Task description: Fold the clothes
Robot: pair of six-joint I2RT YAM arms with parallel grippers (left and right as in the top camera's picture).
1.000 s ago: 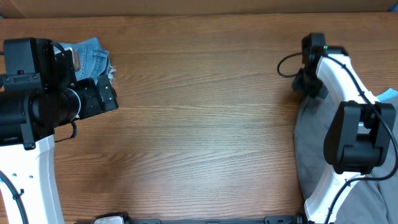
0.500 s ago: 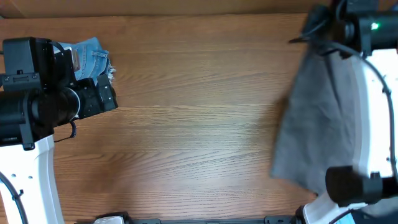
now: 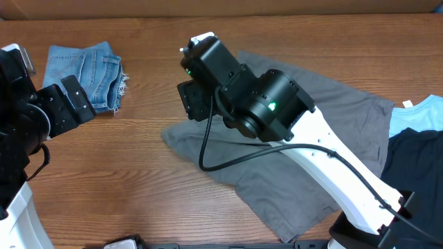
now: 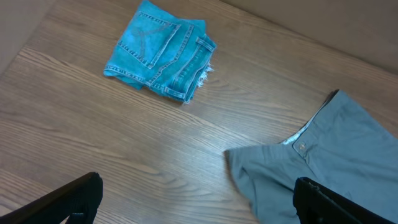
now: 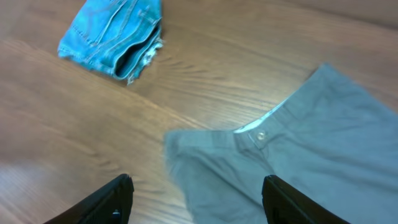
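The clothes, a pair of grey shorts (image 3: pixel 346 117), lie spread and rumpled over the middle and right of the table. Their buttoned waistband (image 5: pixel 260 135) is at the left end. My right gripper (image 3: pixel 196 104) hovers over that waistband end, reaching in from the bottom right. In the right wrist view its jaws (image 5: pixel 199 205) stand open, nothing between them, the grey cloth (image 5: pixel 298 162) below. My left gripper (image 3: pixel 66 111) is at the far left, open and empty (image 4: pixel 199 208), with the shorts' edge (image 4: pixel 336 155) to its right.
Folded blue denim shorts (image 3: pixel 86 66) lie at the back left, also seen in the left wrist view (image 4: pixel 161 50) and the right wrist view (image 5: pixel 112 34). A light-blue T-shirt (image 3: pixel 422 114) and a black garment (image 3: pixel 415 166) lie at the right edge.
My right arm swung from the right edge to the table's middle, pulling the grey shorts along, then opened; the shorts now lie spread out. My left arm drew back a little to the left.
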